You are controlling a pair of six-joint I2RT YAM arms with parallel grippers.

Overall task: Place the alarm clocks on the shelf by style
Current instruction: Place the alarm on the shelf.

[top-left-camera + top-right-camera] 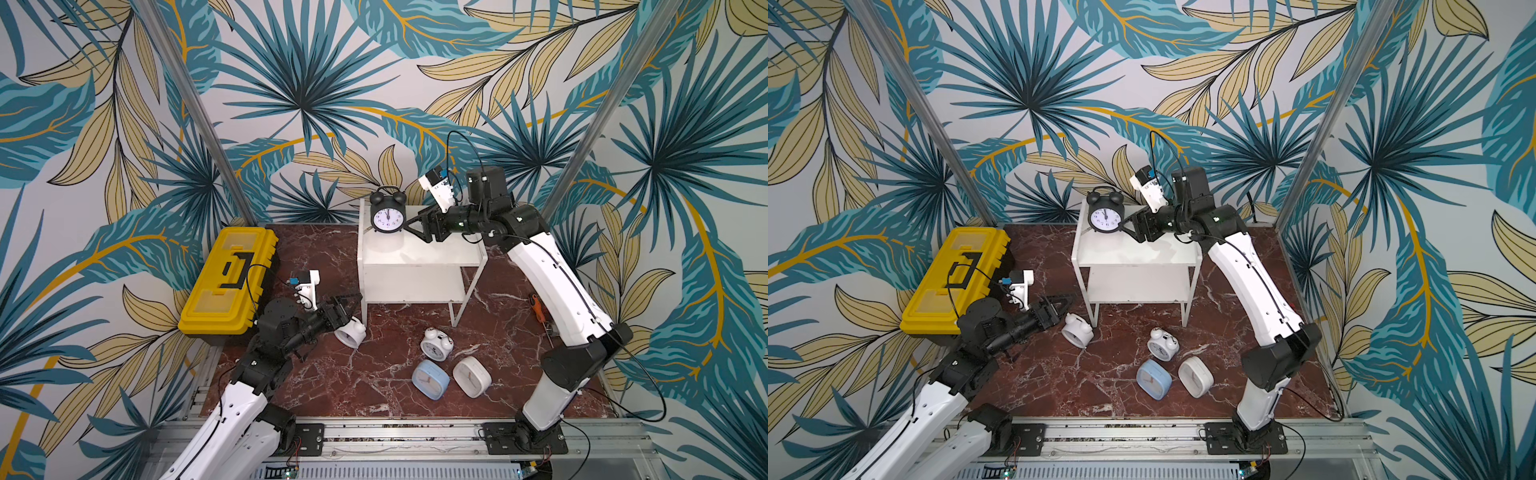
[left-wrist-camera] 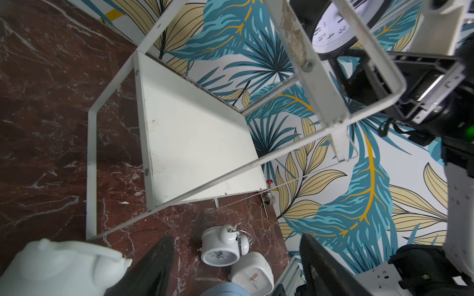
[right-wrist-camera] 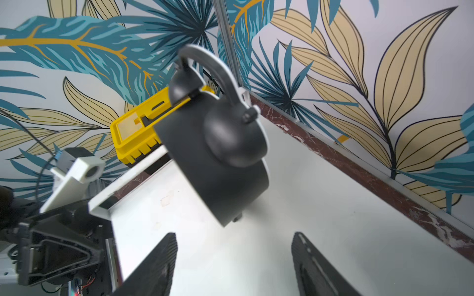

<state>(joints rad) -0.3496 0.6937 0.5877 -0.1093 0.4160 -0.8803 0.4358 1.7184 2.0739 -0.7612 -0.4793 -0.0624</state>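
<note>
On shelf top (image 1: 415,249) | black twin-bell clock (image 1: 387,214) | white dial, black numerals

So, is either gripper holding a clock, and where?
Neither. Right gripper open, off the black clock on the shelf; left gripper open beside a white clock.

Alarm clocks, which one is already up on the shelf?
The black twin-bell clock, on the shelf top board; the other four, white or light blue, are down on the table.
</note>
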